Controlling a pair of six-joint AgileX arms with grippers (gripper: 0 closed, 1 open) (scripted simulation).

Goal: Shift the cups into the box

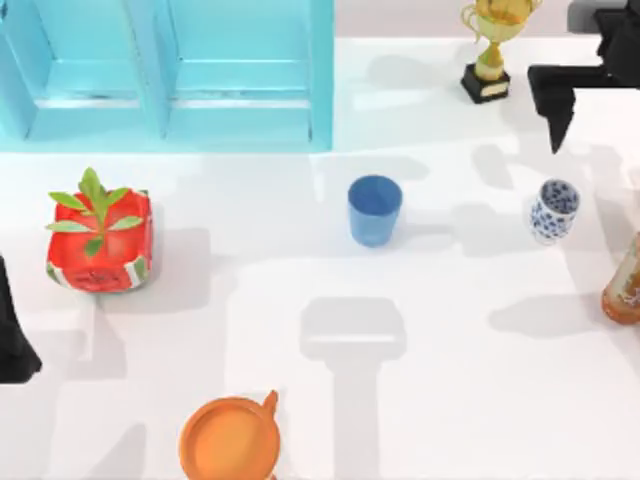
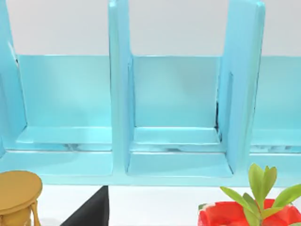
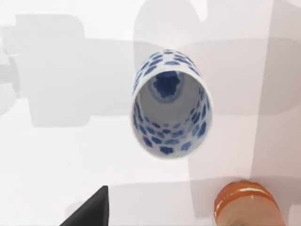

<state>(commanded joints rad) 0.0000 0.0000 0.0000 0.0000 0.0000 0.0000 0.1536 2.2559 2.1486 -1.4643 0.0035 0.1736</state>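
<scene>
Standing empty, blue cup (image 1: 375, 210), patterned cup (image 1: 553, 211), outside box (image 1: 240, 120), claw states unclear

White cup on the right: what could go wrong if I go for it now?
1. The orange bottle stands close beside the white cup; the right pincer could knock it on descent.
2. The trophy stands near the path toward the box and could be clipped.

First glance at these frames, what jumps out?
The big turquoise box with divided compartments fills the table's far left. Below it sits a red planter with a green plant. Mid-table stands the blue cup; the patterned cup stands near the right edge, beneath the right tool.
</scene>
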